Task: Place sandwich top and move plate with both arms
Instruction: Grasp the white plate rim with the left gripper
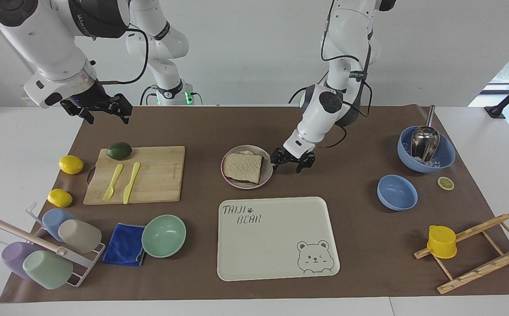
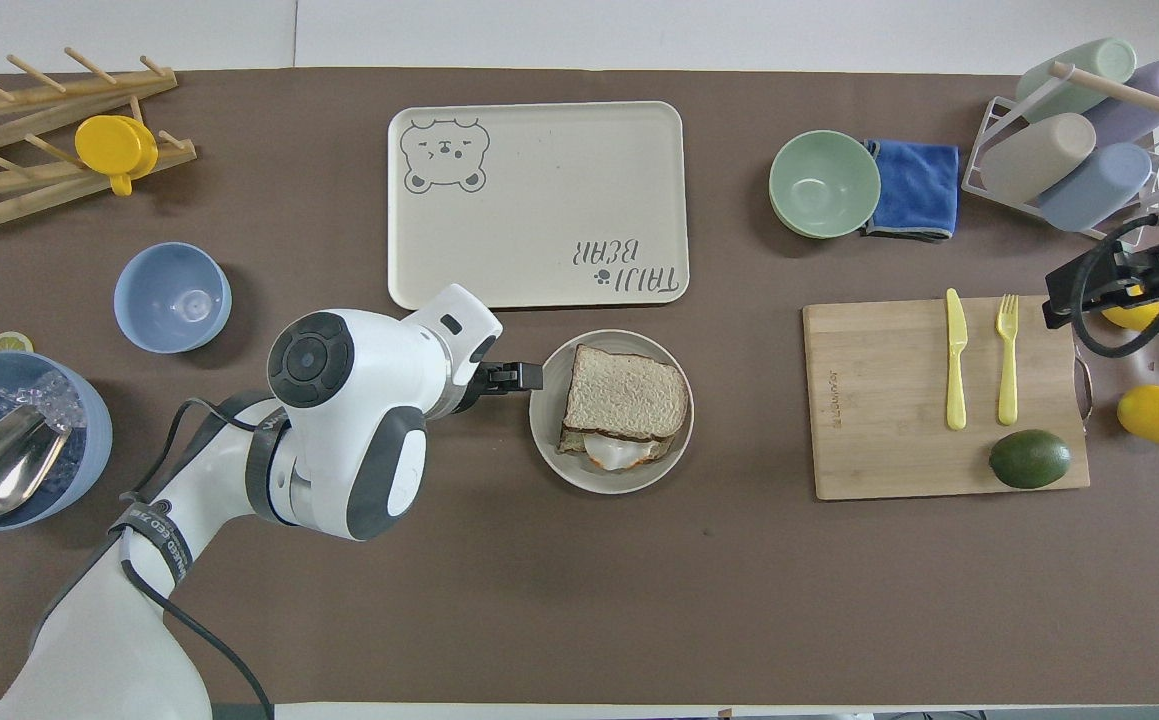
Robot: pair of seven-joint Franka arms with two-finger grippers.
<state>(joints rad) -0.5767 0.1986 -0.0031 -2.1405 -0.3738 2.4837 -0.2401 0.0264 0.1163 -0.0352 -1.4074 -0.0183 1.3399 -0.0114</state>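
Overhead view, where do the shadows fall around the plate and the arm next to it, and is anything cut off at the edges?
In the overhead view, a soft shadow spreads on the brown mat under the left arm, beside the plate; the right gripper is cropped by the frame edge. In the facing view, the left gripper casts only a faint shadow by the plate, and the window is washed out.

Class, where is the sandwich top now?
The sandwich top lies on the egg slice on the plate, mid-table, between the cutting board and the left gripper.
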